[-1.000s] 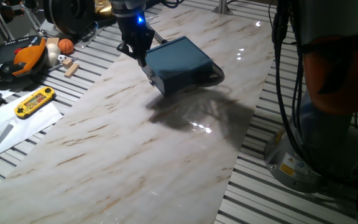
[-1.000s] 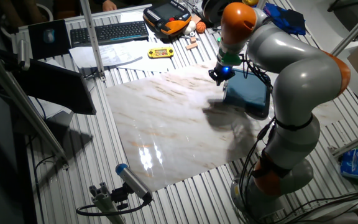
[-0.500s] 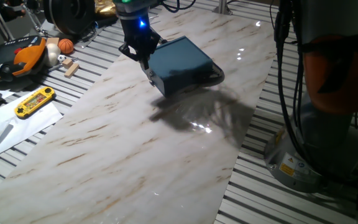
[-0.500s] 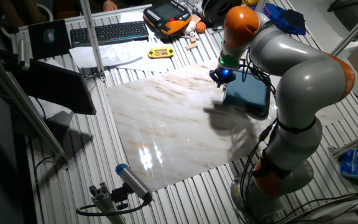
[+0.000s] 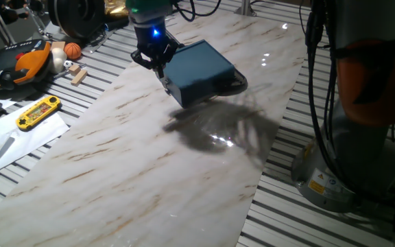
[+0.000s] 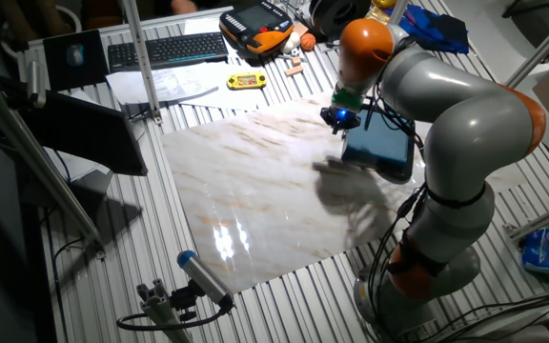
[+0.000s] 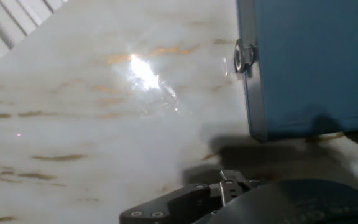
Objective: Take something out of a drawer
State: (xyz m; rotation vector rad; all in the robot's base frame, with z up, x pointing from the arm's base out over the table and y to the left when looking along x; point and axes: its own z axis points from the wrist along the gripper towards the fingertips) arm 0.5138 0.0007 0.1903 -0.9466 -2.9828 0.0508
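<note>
Gripper [image 5: 158, 65] upper centre of frame, hovering just off front-left corner of drawer [image 5: 199, 71]. Fingers: pinched shut. Knob [image 7: 243, 55] upper right in hand view, drawer looks shut. Packet nowhere visible. Yellow game [image 5: 38, 112] far left.

Marbled board [image 5: 149, 158] lies on the slatted bench [image 5: 88, 89]. Beside it: yellow handheld game [image 5: 38, 112] on white paper [image 5: 19, 140], wooden block [image 5: 79, 75], orange ball [image 5: 73, 50]. Black keyboard [image 6: 165, 48] sits well apart.
</note>
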